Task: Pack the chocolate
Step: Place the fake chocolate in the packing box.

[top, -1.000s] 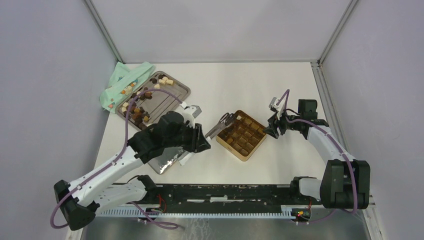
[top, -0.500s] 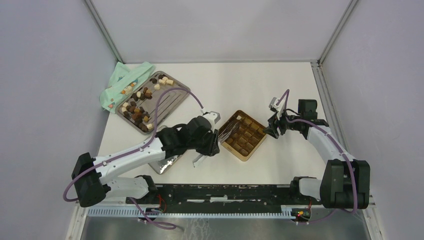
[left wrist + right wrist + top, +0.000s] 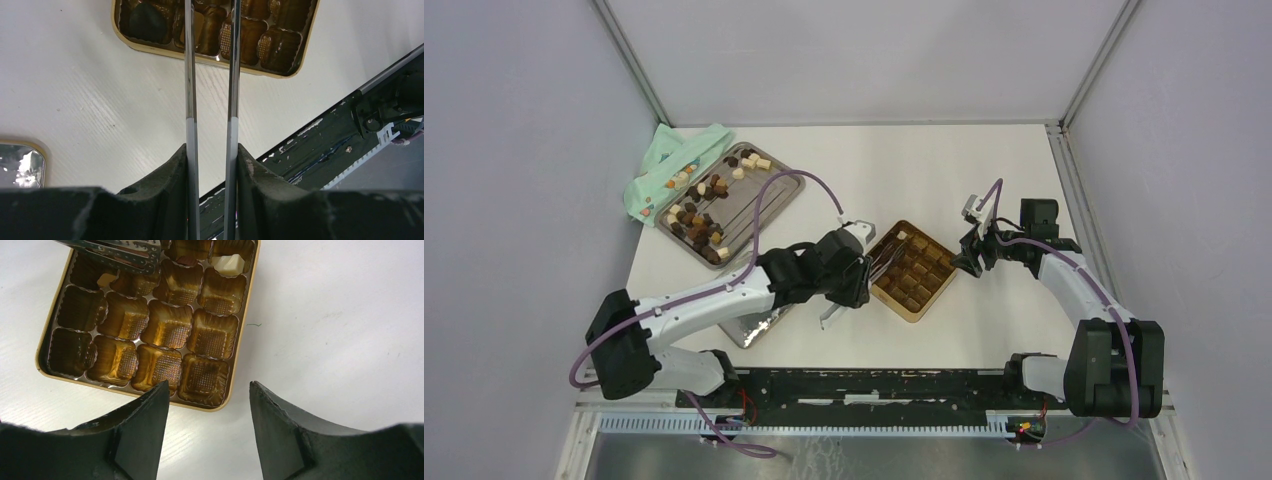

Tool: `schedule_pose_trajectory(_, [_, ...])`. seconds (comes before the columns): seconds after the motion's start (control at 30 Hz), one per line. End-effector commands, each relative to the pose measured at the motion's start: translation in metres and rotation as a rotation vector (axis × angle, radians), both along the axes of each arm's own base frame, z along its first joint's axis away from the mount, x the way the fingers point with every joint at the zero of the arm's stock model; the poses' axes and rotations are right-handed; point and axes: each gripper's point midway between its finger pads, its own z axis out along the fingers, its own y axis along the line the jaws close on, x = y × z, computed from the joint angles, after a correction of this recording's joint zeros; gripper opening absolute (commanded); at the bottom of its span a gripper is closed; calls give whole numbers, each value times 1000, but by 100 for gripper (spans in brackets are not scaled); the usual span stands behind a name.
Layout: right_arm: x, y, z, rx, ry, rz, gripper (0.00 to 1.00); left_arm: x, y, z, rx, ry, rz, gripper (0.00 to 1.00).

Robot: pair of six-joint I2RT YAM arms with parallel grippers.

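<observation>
Right wrist — tin (image 3: pixel 243 340), one cream chocolate (image 3: pixel 227 262)

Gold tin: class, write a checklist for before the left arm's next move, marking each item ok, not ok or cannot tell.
1. Left gripper shut on tongs: ok.
2. Tong tips over the gold tin: ok.
3. Piece between tong tips: cannot tell.
4. Empty cells in tin: ok.
5. Right gripper open, apart from tongs: ok.
6. Chocolate on tray to fetch: ok.
</observation>
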Motion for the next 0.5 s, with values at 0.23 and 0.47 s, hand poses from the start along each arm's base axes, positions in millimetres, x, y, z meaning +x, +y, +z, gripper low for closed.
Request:
schedule_pose_trajectory(0.23, [12,-1,15,-4,-56,11,66,9,-18,15,-8,-51,-30,30])
schedule_pose_trajectory(0.47, [12,-1,14,-2,-55,12,66,10,-17,14,14,-51,-22,39])
